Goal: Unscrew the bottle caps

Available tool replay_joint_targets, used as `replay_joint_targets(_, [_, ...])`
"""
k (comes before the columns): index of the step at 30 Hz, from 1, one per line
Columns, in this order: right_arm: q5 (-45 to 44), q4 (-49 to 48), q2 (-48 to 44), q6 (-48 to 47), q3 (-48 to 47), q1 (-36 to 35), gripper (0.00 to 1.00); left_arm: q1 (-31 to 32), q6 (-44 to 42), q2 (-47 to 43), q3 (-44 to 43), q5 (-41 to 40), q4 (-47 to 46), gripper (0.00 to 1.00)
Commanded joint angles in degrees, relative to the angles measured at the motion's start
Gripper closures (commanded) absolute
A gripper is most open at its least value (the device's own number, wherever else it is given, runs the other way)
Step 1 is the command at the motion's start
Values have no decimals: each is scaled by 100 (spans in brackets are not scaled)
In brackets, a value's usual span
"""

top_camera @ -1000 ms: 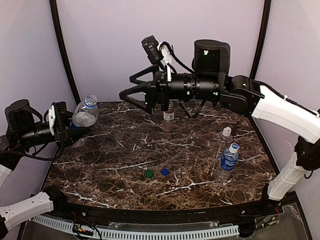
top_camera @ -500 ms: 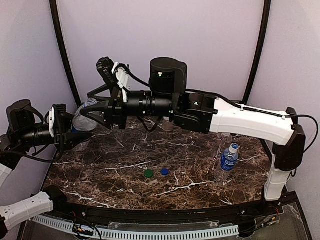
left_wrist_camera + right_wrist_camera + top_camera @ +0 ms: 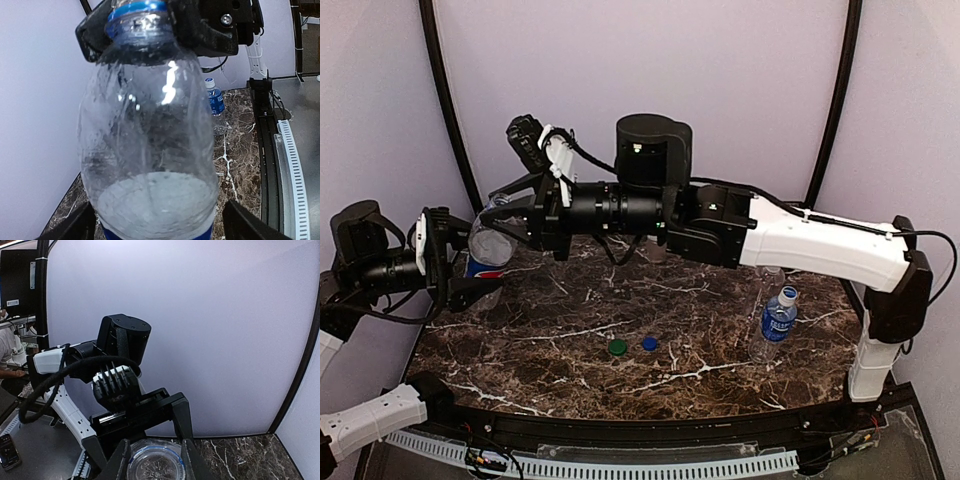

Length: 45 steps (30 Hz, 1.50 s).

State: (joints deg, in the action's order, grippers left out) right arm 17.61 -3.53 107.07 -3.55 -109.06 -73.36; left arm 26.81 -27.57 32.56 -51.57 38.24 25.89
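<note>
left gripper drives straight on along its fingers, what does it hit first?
The Pepsi bottle, which sits between the left gripper's fingers. Just past it is the right gripper, clamped on its bare neck.

Tabletop (image 3: pixel 560 345): dark brown marble pattern with white veining, with a white slotted strip (image 3: pixel 650 468) running left to right along its near edge. Backdrop: pale lavender wall (image 3: pixel 740 70) on the far side, with a left black curved pole (image 3: pixel 445 100) and a right black curved pole (image 3: pixel 832 100) rising before it. Right wrist view, far left edge: a person in a white shirt (image 3: pixel 7 357), partly cut off, and a dark phone-like device (image 3: pixel 7 451) lying on a grey surface (image 3: pixel 45 455).
</note>
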Motion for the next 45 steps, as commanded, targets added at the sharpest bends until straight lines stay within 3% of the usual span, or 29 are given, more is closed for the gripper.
replay_joint_targets(1, [-535, 506, -167, -170, -157, 43, 100, -22, 22, -143, 163, -87, -19, 3])
replay_joint_targets(9, [-2333, 2457, -1018, 45, 9, 758, 100, -328, 904, -694, 1245, -438, -492, 1])
replay_joint_targets(16, [-2705, 3233, -1778, 670, 589, 2161, 100, -1082, 2485, -1178, 2467, -1142, -1781, 1])
replay_joint_targets(21, [-2333, 2697, -1802, 229, 1266, 3321, 100, -1919, 3901, -1284, 3247, -1546, -2385, 1])
replay_joint_targets(25, [-1672, 1417, -1618, 75, 1976, 3988, 100, -2301, 4149, -1376, 3581, -1886, -2720, 1])
replay_joint_targets(31, [-1625, 237, -1028, 241, 2509, 4555, 100, -2651, 4000, -1677, 3805, -1910, -3008, 1])
replay_joint_targets(36, [-1424, 126, -469, 478, 2461, 4725, 100, -3025, 4017, -1769, 3859, -2026, -3028, 1])
replay_joint_targets(45, [-1194, 15, -70, 707, 2618, 4744, 100, -3080, 4029, -1686, 3894, -1836, -3132, 1])
